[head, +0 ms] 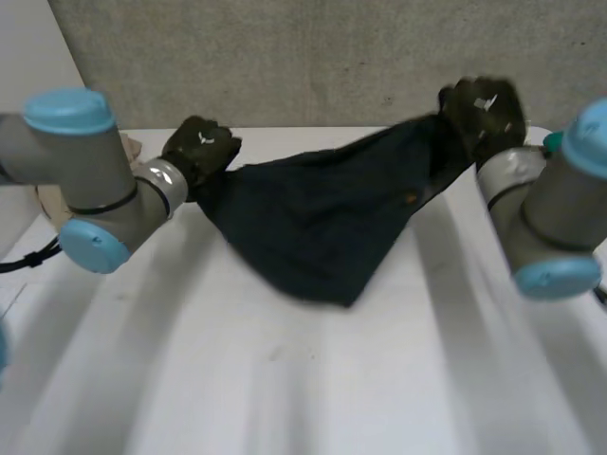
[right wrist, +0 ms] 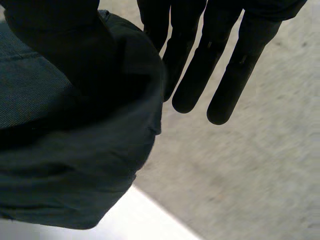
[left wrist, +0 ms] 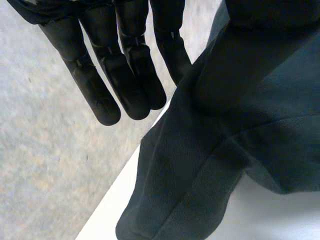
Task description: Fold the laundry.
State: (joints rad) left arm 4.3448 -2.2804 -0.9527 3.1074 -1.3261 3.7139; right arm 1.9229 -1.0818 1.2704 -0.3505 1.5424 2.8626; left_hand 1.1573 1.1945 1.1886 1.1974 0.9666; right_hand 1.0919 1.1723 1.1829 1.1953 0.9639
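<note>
Head view: cloth [head: 322,223] is held above the table [head: 285,379], corners pinched by the left hand [head: 199,147] and right hand [head: 484,109] (other fingers [left wrist: 107,95] straight); no fold is made yet.

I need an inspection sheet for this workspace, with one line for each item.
Surface: white table.
Job's things: dark cloth, hanging between the hands and sagging to the table.
Clutter: tan thing behind the left arm, too hidden to identify.
Hands: left hand pinches one end of the cloth; right hand pinches the other end, higher.
Cables: black ones by both arms.
Surroundings: grey wall behind the table.
</note>
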